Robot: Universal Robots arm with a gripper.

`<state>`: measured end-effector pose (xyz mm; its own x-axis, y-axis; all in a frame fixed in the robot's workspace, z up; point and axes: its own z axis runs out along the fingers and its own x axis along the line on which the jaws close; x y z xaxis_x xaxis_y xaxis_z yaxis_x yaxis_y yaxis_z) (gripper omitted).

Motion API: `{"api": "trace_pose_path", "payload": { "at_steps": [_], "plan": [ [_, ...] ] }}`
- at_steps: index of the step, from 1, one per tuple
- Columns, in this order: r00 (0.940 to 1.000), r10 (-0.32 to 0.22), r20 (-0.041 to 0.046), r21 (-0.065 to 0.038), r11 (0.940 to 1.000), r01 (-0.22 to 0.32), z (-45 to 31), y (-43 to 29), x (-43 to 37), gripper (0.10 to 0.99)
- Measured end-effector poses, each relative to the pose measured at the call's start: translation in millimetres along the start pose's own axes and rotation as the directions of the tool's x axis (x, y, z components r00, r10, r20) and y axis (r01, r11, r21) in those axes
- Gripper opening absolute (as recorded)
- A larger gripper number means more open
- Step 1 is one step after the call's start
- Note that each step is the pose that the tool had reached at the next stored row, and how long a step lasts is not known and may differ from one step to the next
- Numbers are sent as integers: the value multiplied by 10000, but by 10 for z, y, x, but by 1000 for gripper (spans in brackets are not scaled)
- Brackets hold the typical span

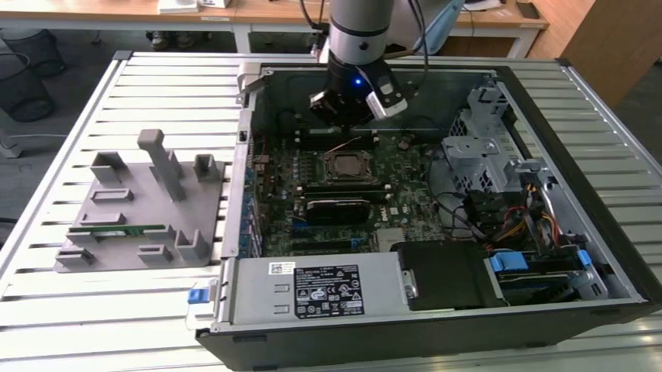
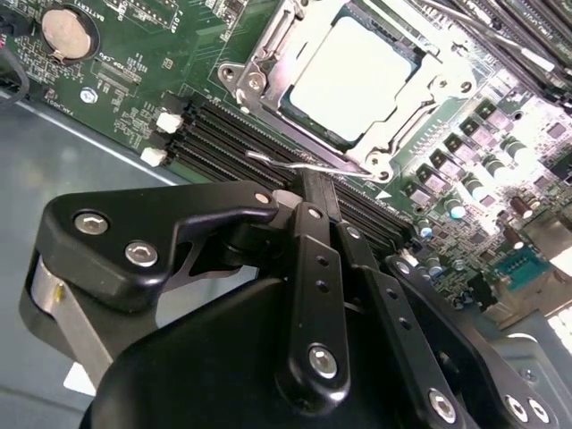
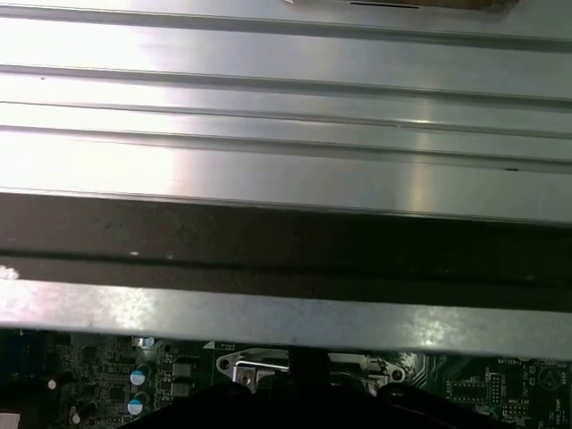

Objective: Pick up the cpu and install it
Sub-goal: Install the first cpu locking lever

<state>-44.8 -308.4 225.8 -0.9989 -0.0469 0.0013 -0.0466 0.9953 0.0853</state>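
Fingers (image 2: 308,192) of the gripper (image 2: 313,201) appear pressed together in the second wrist view, forming one narrow black bar with nothing held between them, its tip just short of a thin metal lever (image 2: 295,165) at the socket's edge. Above that tip, in the upper middle of the frame, the cpu (image 2: 353,76) lies flat inside the metal socket frame (image 2: 259,67) on the green motherboard (image 2: 134,80); its top is a pale, silvery-white square with a lighter rim, and it looks level with the frame around it. A round coin cell (image 2: 70,31) sits at the upper left of that frame.

From the exterior view, the arm (image 1: 360,31) reaches down into the open computer case (image 1: 600,256) at the upper middle of the frame, the gripper (image 1: 346,108) hanging just above the socket (image 1: 345,164) in the board's centre. A grey fixture block (image 1: 145,205) rests on the slatted surface (image 1: 62,139) at the exterior view's left.

The first wrist view shows the ribbed metal slats (image 3: 286,107) and the case's dark wall (image 3: 286,237), with a strip of board along the lower edge of the frame.
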Motion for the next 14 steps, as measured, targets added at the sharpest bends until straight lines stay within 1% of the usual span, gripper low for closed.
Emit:
{"api": "trace_pose_path", "payload": {
  "at_steps": [14],
  "plan": [
    [10000,0,-1,1,10000,0,17,0,-63,106]
  ]
}}
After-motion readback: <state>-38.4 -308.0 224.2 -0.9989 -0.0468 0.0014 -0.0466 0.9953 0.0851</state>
